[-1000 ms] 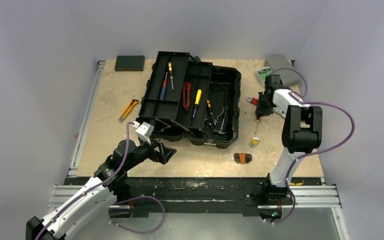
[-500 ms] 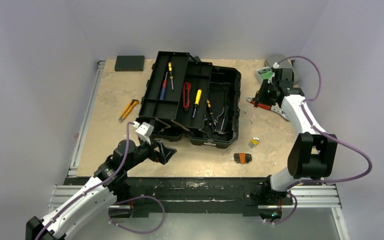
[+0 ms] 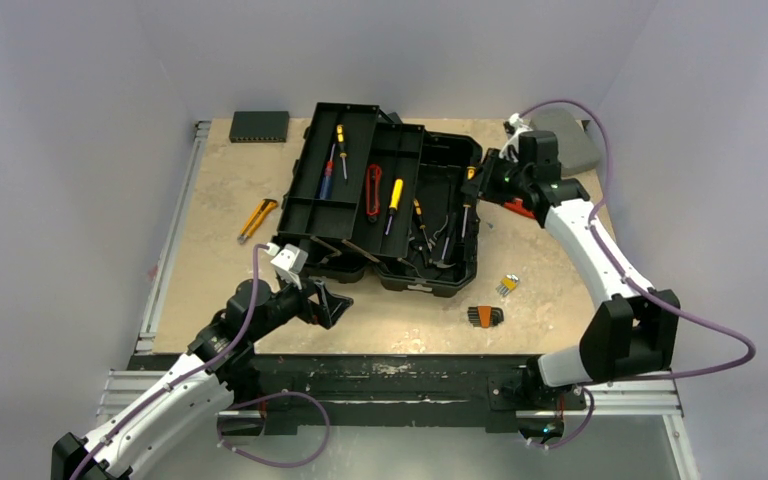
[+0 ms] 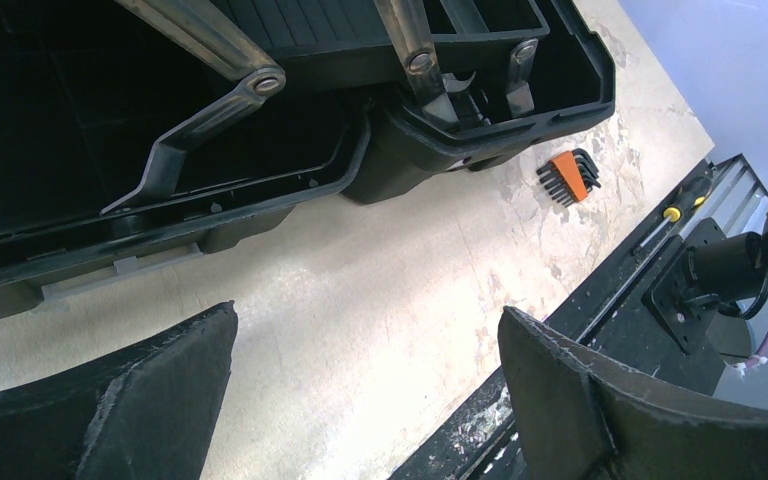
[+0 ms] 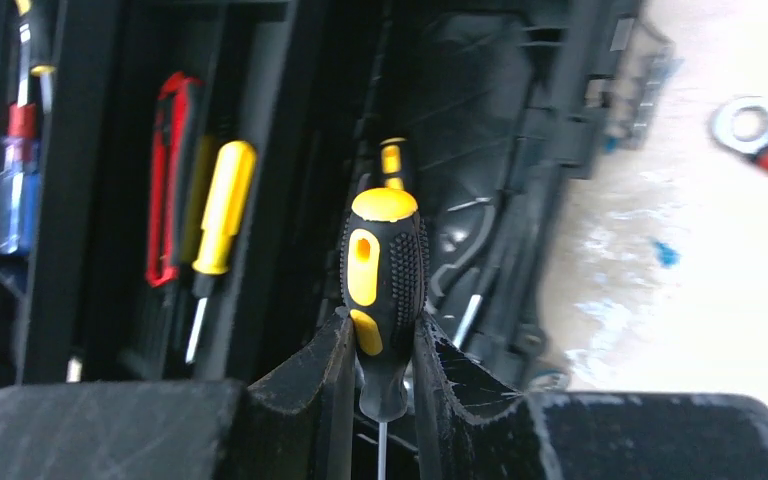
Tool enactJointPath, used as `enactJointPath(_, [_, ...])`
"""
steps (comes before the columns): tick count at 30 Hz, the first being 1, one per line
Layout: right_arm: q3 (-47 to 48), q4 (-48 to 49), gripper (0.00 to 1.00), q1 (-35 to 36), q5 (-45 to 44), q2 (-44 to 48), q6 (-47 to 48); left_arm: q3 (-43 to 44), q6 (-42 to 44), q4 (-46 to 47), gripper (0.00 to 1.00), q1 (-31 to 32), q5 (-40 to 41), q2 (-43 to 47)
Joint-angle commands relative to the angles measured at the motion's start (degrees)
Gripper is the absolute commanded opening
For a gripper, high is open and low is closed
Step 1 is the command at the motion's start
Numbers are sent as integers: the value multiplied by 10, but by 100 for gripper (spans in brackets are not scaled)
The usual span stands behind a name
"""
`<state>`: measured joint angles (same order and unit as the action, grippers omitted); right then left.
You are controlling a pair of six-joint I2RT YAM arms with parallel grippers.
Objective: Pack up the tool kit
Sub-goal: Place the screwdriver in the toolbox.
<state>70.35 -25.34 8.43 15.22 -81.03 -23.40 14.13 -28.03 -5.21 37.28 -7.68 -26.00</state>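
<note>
The black toolbox [image 3: 460, 160] stands open mid-table with its trays spread to the left. My right gripper [image 3: 474, 183] is shut on a black-and-yellow screwdriver [image 5: 384, 262], held over the box's right side with the shaft [image 3: 465, 215] hanging down; the wrist view shows the handle pinched between both fingers. The trays hold a yellow-handled screwdriver [image 5: 222, 205], a red tool [image 5: 168, 180] and a blue-and-red screwdriver [image 5: 15, 180]. My left gripper [image 3: 335, 305] is open and empty over bare table just in front of the box's near left corner [image 4: 360, 150].
On the table lie a yellow utility knife [image 3: 257, 218] left of the box, an orange hex key set [image 3: 484, 316] and a small yellow item [image 3: 506, 285] at front right, and a red-handled wrench [image 3: 520, 207]. A thin black device [image 3: 259, 125] and a grey case [image 3: 568, 135] sit at the back.
My right arm has swung left from the table right of the box to over the box, carrying the screwdriver. The left arm has not moved.
</note>
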Motion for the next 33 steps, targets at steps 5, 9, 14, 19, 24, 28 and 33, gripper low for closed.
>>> enactJointPath(5, [-16, 118, 49, 35, 42, -25, -84, 0, 0, 25, 99, 2, 2, 0])
enactJointPath(9, [-29, 114, 81, 35, 15, -10, -88, 0, 0, 24, 99, 2, 2, 0])
enactJointPath(14, [-42, 53, 86, 35, -87, 45, -92, 0, 1, 25, 99, 2, 0, 0])
enactJointPath(19, [-49, -65, 88, 35, -286, 97, -153, -1, -1, 25, 99, 2, -1, 0])
enactJointPath(24, [-77, -163, 99, 35, -420, 145, -234, 1, -2, 28, 99, 2, -3, -4])
enactJointPath(28, [-98, -238, 99, 35, -498, 166, -298, 1, -2, 28, 99, 2, -3, -5])
enactJointPath(33, [-111, -332, 99, 34, -539, 162, -369, 1, -2, 29, 99, 2, -3, -6])
